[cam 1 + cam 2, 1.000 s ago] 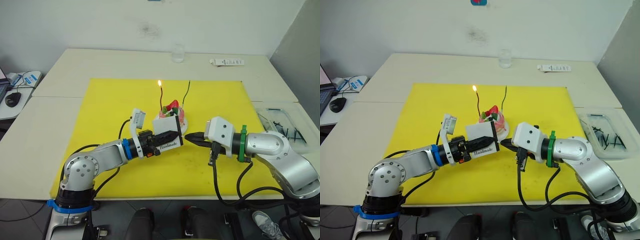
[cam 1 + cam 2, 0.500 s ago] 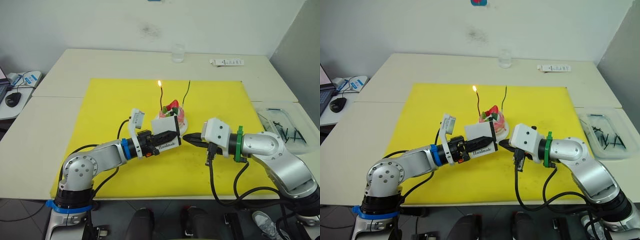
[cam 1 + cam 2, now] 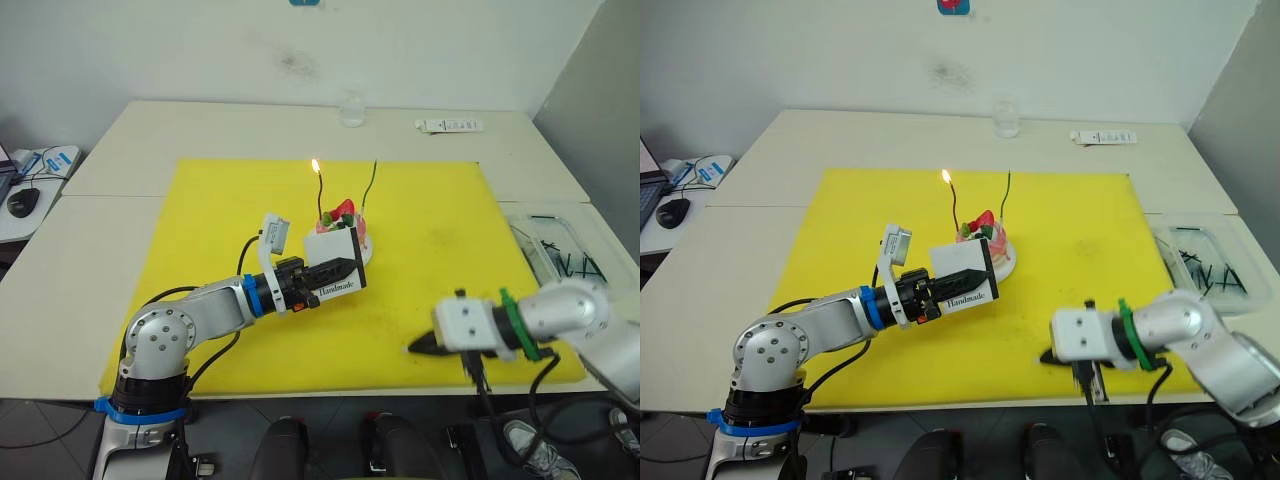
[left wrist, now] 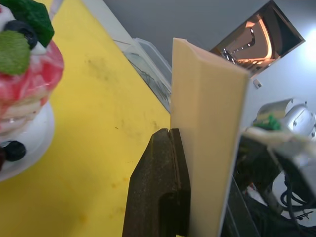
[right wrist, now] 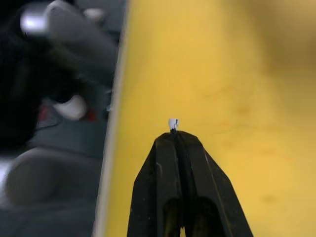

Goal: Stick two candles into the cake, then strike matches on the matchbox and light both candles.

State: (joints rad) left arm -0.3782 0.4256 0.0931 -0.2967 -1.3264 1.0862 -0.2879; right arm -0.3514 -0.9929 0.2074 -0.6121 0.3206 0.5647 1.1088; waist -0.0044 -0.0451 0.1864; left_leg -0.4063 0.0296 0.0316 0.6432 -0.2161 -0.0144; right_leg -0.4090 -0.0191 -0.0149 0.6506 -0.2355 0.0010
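Note:
The pink cake (image 3: 362,238) on its white plate stands mid-mat, partly behind the matchbox. Two thin candles rise from it: the left candle (image 3: 320,195) burns with a small flame, the right candle (image 3: 371,187) has no flame. My left gripper (image 3: 342,268) is shut on the white "Handmade" matchbox (image 3: 325,248), held upright just in front of the cake; the wrist view shows the matchbox (image 4: 207,148) beside the cake (image 4: 27,94). My right gripper (image 3: 415,347) hovers low near the mat's front edge, shut on a match whose pale tip (image 5: 173,122) pokes past the fingertips.
A yellow mat (image 3: 200,230) covers the middle of the pale table. A clear tray (image 3: 560,262) with several dark matches sits at the right edge. A glass (image 3: 351,108) and a white strip-like item (image 3: 448,125) lie at the back.
My right gripper has swung away from the matchbox, down and to the right toward the mat's front edge. The left gripper keeps the matchbox in place. One candle stays lit.

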